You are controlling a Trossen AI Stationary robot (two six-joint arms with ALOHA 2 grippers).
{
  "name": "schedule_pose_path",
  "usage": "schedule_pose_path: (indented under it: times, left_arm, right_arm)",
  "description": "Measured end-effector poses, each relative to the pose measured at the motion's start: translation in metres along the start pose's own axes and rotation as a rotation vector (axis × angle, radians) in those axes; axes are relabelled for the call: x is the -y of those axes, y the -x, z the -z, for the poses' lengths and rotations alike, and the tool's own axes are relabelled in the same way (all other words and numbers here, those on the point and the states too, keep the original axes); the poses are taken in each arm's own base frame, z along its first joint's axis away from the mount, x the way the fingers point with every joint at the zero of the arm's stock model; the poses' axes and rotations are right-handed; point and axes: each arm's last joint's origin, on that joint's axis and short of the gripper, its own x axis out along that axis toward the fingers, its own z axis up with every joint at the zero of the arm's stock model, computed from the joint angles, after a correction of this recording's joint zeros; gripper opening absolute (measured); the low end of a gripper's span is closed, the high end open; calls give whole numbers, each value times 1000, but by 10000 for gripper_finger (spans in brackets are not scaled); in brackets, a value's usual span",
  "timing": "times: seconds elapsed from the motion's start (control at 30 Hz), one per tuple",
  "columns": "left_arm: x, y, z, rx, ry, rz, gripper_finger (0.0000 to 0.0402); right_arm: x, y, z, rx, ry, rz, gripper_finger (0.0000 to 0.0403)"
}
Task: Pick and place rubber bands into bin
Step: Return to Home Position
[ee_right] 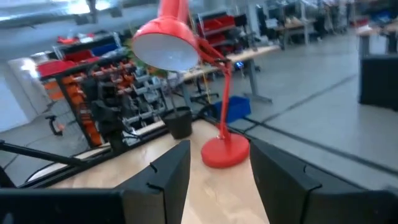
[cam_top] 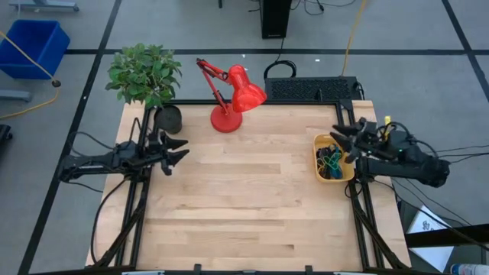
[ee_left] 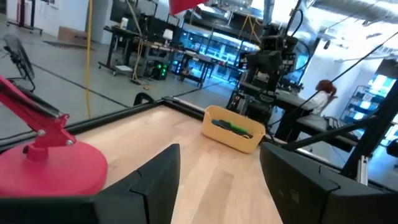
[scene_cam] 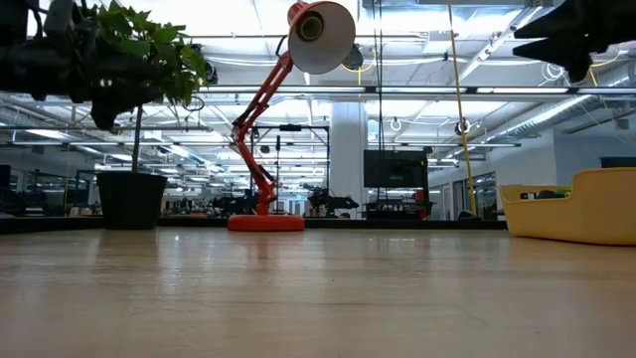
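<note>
Against the right edge of the pale wooden table (cam_top: pixel 244 206) sits a rounded yellow-orange plastic bin (cam_top: pixel 315 156) holding tangled thin rubber bands (cam_top: pixel 330 162). Above its rim hangs the right gripper (cam_top: pixel 340 141), fingers spread and empty. The left gripper (cam_top: pixel 183 148), spread wider, waits beside the black pot (cam_top: pixel 169 118).

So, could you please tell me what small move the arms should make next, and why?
I'd guess the right arm should draw the right gripper, open and empty, back from above the bin to rest. The only bands in view lie in the bin, and the left gripper hangs open and empty at the table's left edge.
</note>
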Motion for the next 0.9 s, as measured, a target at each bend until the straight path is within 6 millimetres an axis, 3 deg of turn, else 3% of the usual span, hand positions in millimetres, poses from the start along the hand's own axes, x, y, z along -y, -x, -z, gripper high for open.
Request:
schedule_pose_path:
  times: [0.1, 0.57, 0.9]
  left_arm:
    - [-3, -3, 13, 2, 6, 4, 228]
    - [-4, -3, 14, -13, -164, -3, 228]
    - [-4, -3, 13, -8, -206, -2, 228]
  right_arm:
    - [-2, -11, 12, 24, 15, -49, 160]
    - [-2, -36, 60, 43, 31, -152, 160]
    - [0, -44, 78, 181, 53, -178, 160]
